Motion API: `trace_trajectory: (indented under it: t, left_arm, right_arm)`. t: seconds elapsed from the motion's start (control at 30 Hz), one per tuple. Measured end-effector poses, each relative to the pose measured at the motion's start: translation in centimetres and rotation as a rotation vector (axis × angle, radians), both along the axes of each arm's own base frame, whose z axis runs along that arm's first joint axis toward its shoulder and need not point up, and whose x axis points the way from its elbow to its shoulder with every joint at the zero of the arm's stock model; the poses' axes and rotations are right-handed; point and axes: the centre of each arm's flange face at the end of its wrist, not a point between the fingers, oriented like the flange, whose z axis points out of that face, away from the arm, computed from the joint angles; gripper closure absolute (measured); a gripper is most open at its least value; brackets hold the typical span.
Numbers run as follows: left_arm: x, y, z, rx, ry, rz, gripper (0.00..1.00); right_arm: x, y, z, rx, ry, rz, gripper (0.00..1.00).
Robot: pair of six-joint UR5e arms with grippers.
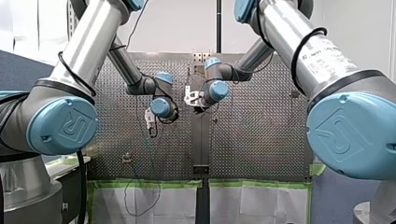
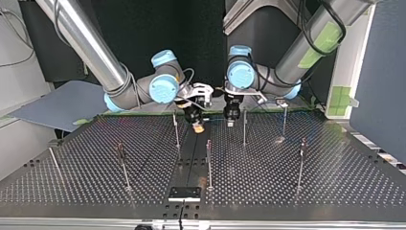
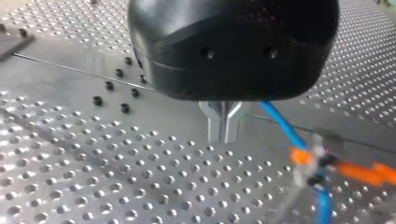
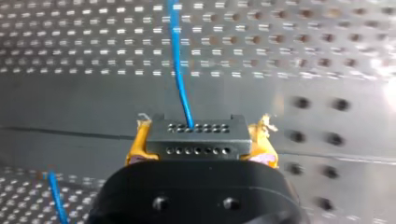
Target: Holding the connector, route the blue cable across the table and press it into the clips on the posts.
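**Pinching the connector, cable strung toward a clip**

Look at the right wrist view. The dark connector (image 4: 196, 137), with two rows of small holes on its face, sits clamped between the yellow pads (image 4: 139, 144) of the right gripper (image 4: 198, 133). The blue cable (image 4: 180, 70) leaves its upper row and runs straight ahead over the perforated desk (image 4: 70, 42).

Turn to the left wrist view and you find the left gripper (image 3: 224, 134) with its metal fingers (image 3: 217, 123) pressed together, nothing visible between them. The cable passes just beside them and reaches a blurred clip (image 3: 317, 158) with orange parts.

In the top view you see both grippers low and near each other, among thin upright posts (image 2: 244, 127).
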Motion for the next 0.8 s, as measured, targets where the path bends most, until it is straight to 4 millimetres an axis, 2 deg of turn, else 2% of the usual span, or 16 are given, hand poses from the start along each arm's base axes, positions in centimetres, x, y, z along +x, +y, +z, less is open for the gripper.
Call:
trace_trajectory:
  t: [0.17, 0.33, 0.8]
  left_arm:
    - [-1.2, 0.2, 1.1, 0.007, 0.015, 0.004, 1.0]
    - [-2.0, 0.4, 2.8, -0.003, -0.001, 0.004, 1.0]
    - [-4.0, 0.2, 9.7, -0.04, -0.092, -0.01, 1.0]
  right_arm:
    - [-0.3, 0.3, 2.9, -0.021, -0.037, -0.004, 1.0]
    - [-0.4, 0.8, 4.9, -0.036, -0.062, -0.002, 1.0]
    - [-1.0, 1.9, 9.7, -0.07, -0.114, 0.0, 1.0]
